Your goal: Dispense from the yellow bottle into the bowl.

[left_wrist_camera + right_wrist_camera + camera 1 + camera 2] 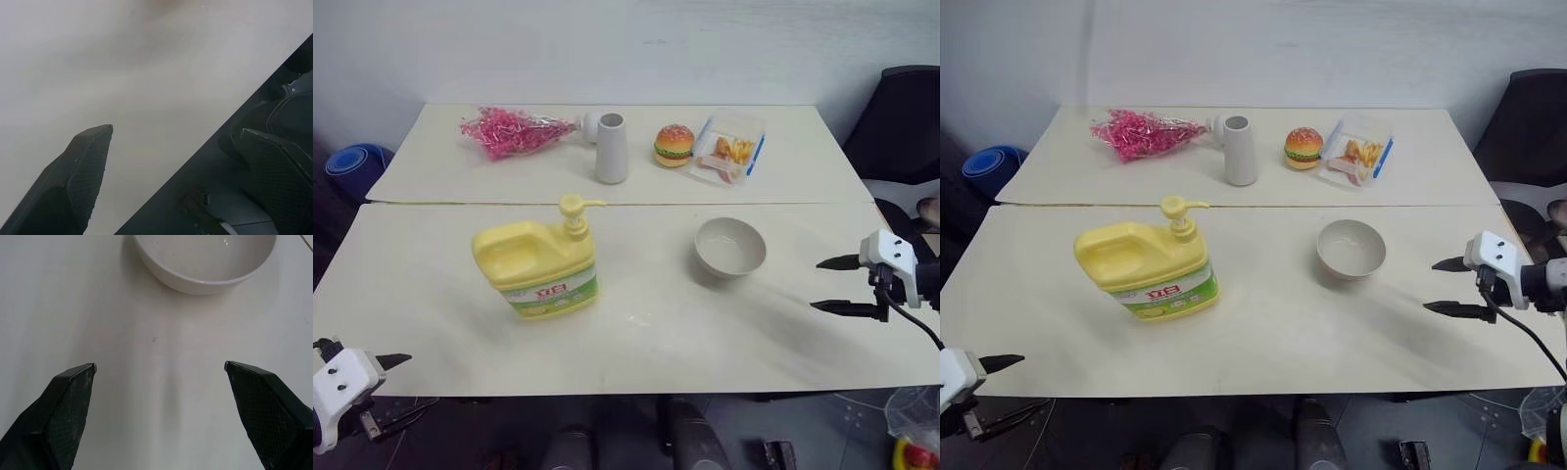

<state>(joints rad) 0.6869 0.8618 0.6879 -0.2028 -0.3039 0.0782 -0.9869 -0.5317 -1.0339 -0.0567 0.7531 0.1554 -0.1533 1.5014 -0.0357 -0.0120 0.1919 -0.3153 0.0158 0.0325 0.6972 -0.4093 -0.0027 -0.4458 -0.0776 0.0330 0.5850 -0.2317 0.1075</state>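
With both grippers, left [396, 377] and right [830, 284], wide open and empty, the bowl [729, 247] sits at three o'clock from the yellow bottle [539, 262], so pumping now could squirt onto the table [646, 333].

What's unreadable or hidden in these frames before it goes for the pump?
- Yellow bottle: red label lettering too small to read in the head views; its far side is hidden by its own body.
- Bowl: far rim cut off by the right wrist view's edge.
- Left gripper: partly cut off by the left eye view's corner.
- Clear food box: contents too small to identify beyond fries.
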